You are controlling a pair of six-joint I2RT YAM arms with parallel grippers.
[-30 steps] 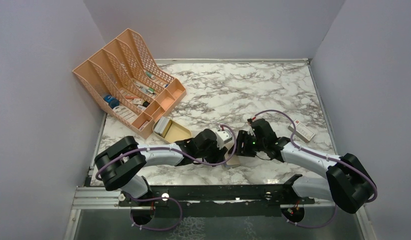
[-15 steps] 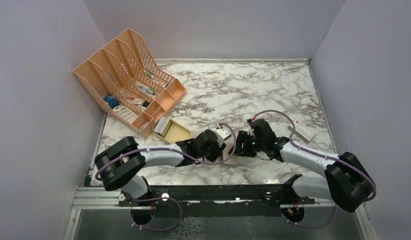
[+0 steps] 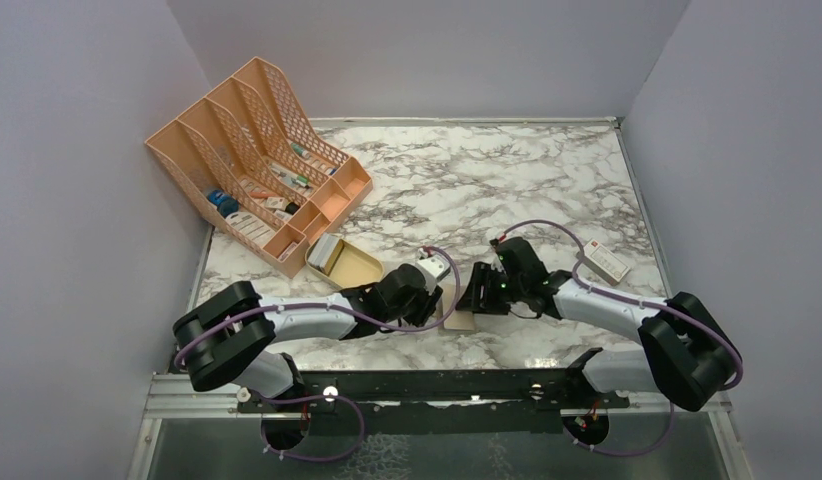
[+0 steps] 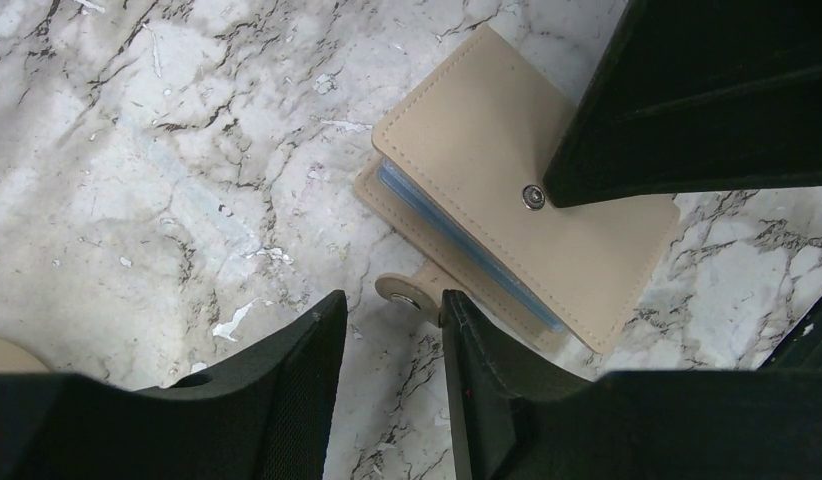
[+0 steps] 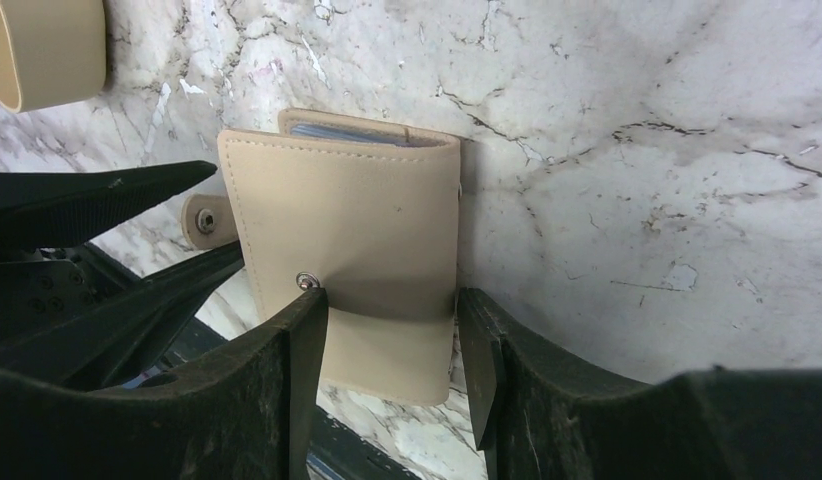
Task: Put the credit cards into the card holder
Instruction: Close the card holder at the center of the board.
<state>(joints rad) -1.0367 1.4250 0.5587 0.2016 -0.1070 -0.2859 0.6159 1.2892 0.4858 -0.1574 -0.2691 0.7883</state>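
Observation:
The card holder [image 3: 462, 321] is a tan folded wallet lying flat on the marble near the front edge. Pale blue layers [image 4: 457, 235] show between its covers; I cannot tell cards from pockets, and no loose credit cards show. My left gripper [image 4: 387, 305] is open, low over the table, with the holder's snap strap [image 4: 402, 293] just ahead of its tips and touching the right-hand fingertip [image 4: 457, 315]. My right gripper [image 5: 392, 300] is open over the holder [image 5: 357, 220]. One of its fingers [image 5: 302, 330] rests on the cover by the snap stud, the other beside the spine.
A beige oval dish [image 3: 359, 266] sits left of the grippers, with a pale stack in its far end. The orange mesh file rack [image 3: 257, 160] fills the back left. A white box with a red mark [image 3: 605, 261] lies at the right. Both arms meet closely over the holder.
My left gripper's jaws have narrowed and the arm has drawn slightly left. The right gripper has lowered a little over the holder, which has stayed in place.

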